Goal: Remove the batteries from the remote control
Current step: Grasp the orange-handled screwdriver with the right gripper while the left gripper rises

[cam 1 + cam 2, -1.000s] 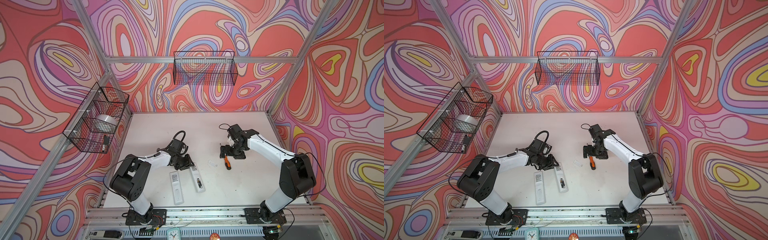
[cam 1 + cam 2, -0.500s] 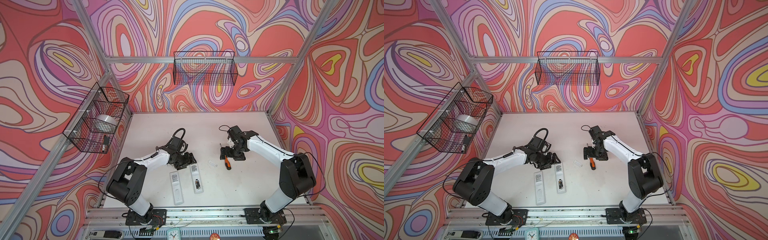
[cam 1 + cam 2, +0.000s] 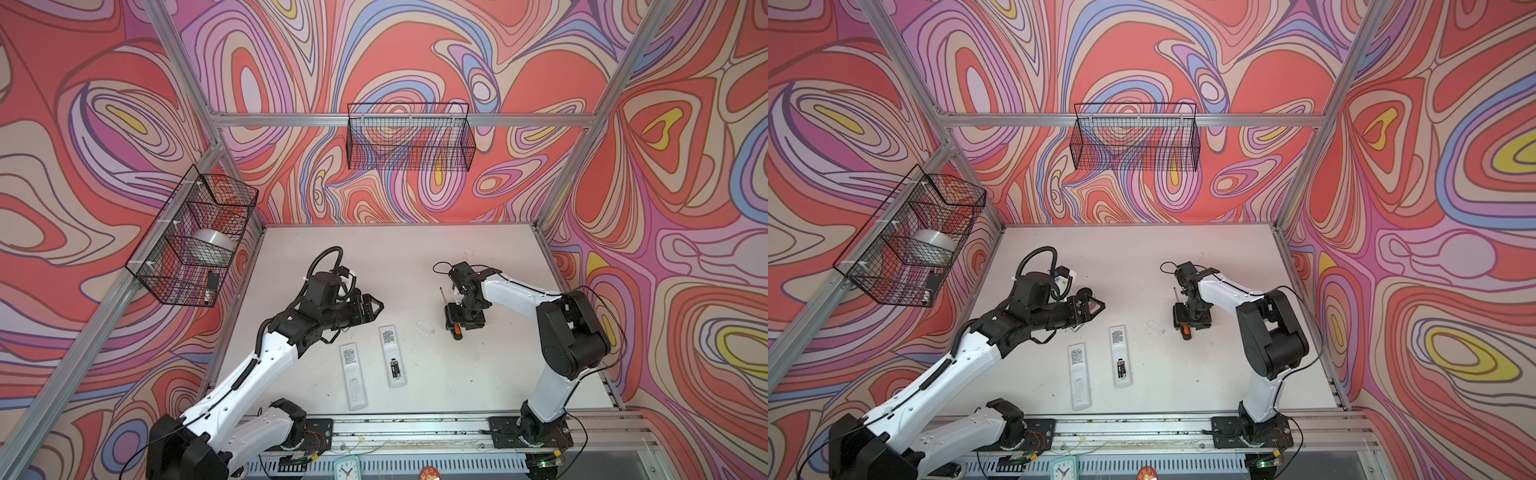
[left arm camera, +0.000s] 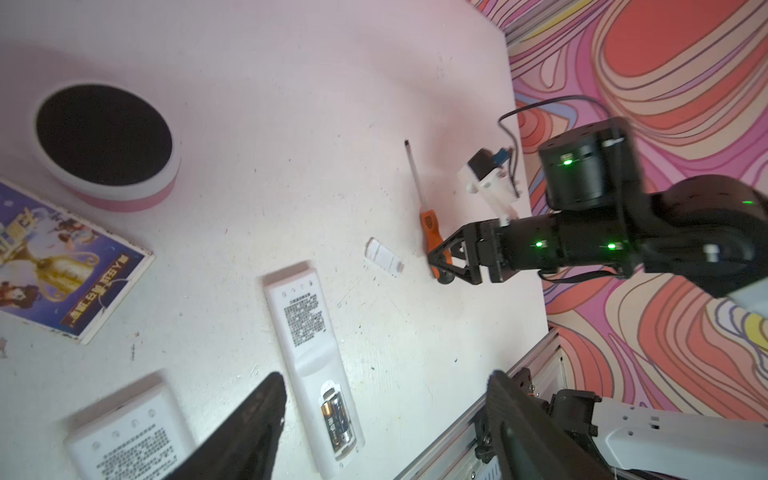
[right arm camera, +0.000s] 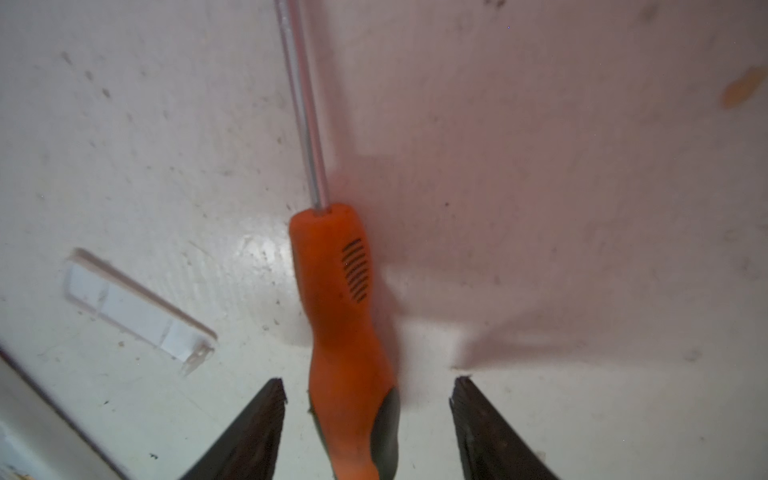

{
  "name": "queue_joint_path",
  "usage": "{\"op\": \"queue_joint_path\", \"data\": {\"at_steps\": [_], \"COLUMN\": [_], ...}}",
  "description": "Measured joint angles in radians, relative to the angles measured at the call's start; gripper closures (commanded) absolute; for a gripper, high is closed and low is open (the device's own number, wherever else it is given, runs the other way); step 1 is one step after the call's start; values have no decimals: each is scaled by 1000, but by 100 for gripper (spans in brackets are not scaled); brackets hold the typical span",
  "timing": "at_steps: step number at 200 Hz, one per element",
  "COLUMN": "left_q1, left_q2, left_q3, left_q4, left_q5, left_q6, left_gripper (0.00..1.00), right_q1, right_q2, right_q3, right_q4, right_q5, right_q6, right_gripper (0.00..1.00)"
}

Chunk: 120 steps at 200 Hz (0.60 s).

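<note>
Left gripper (image 4: 386,380): being held wide open and empty above the table (image 3: 478,374).
Right gripper (image 5: 368,386): being held apart astride the screwdriver (image 5: 332,270) handle, a gap showing on each side.
Batteries (image 4: 336,419): two being carried side by side in the uncovered bay of the remote control (image 3: 390,345) nearer the screwdriver.
Battery cover (image 3: 425,327): being left flat on the table between that remote and the screwdriver.

2 white arms (image 3: 274,353) with black joints (image 3: 573,332), looped black cables (image 3: 328,249), green lights (image 4: 539,244)
</note>
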Motion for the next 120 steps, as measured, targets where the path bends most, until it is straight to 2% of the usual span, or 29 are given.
{"op": "queue_joint_path", "data": {"at_steps": [20,29,56,64,103,120], "left_q1": [0,0,16,24,72,108], "left_q2": [-53,-61,-56,-50,-12,8], "left_q3": [-45,-57,-72,-74,-89,-102], "left_q4": [68,82,115,127,206,263], "left_q5": [-23,-40,-52,-47,10,73], "left_q6": [-11,-27,-59,-67,-127,-166], "left_gripper": [2,2,2,2,2,2], "right_q1": [0,0,0,0,0,0], "right_q2": [12,12,12,10,-18,-52], "right_q3": [2,2,1,2,5,50], "right_q4": [9,15,32,35,30,-2], "right_q5": [9,11,6,2,-5,-37], "right_q6": [-5,-12,-23,-19,-35,-50], "right_gripper": [53,59,89,93,98,99]}}
